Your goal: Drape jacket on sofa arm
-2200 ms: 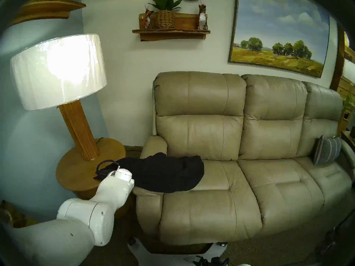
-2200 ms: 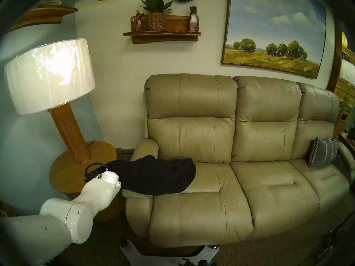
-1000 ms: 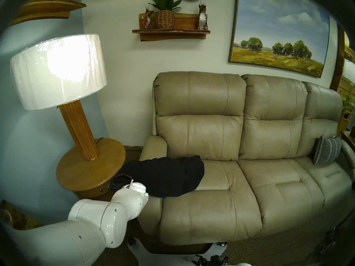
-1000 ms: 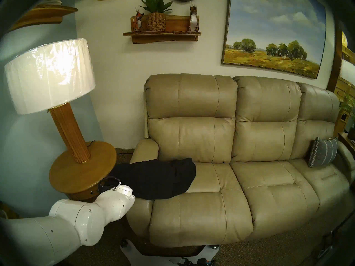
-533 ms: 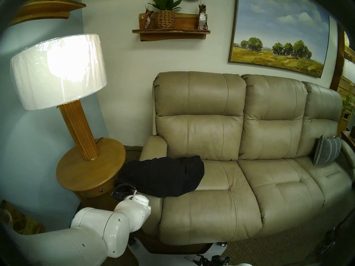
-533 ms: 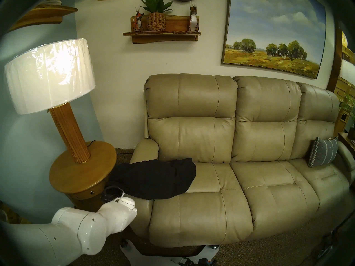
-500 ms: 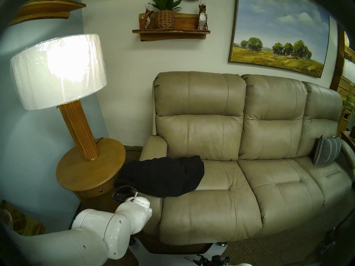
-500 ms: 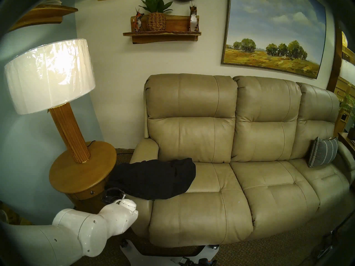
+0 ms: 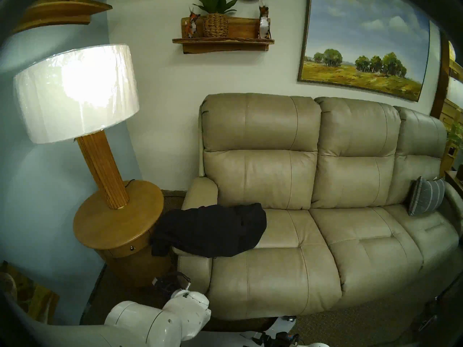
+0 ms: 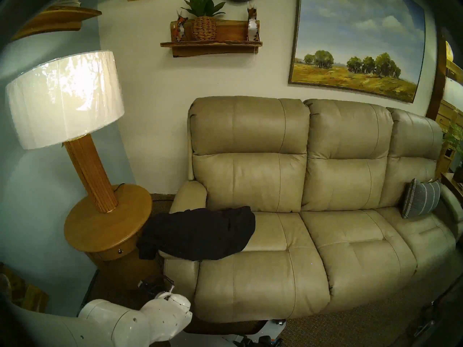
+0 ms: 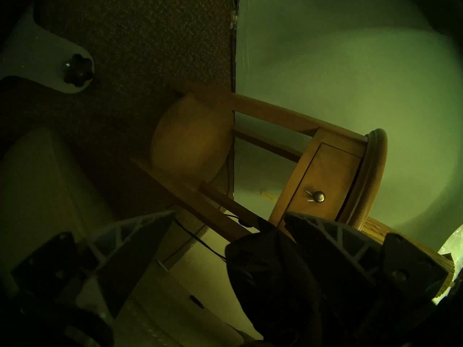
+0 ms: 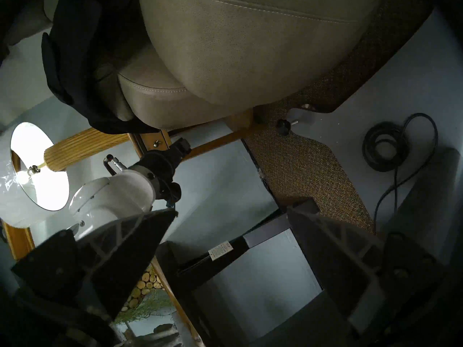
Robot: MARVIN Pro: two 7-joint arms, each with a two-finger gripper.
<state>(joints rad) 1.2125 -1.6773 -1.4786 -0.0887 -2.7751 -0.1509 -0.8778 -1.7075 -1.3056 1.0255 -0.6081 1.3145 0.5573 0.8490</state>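
Observation:
The black jacket (image 9: 210, 231) lies across the beige leather sofa arm (image 9: 200, 192) and onto the left seat cushion. One end hangs down the arm's outer side, toward the side table. It also shows in the right wrist view (image 12: 82, 63) and, dark and close, in the left wrist view (image 11: 270, 276). My left gripper (image 9: 171, 281) is low in front of the sofa arm, below the hanging end and apart from it. In the left wrist view (image 11: 229, 216) it is open and empty. My right gripper (image 12: 230, 213) is open and empty, low by my base.
A round wooden side table (image 9: 117, 226) with a big lamp (image 9: 75, 91) stands close to the left of the sofa arm. A grey striped pillow (image 9: 426, 198) leans at the sofa's right end. A coiled cable (image 12: 385, 148) lies on my base.
My left gripper carried the jacket's end down beside the sofa arm, let go of it and dropped lower. That end now hangs free over the arm's outer side.

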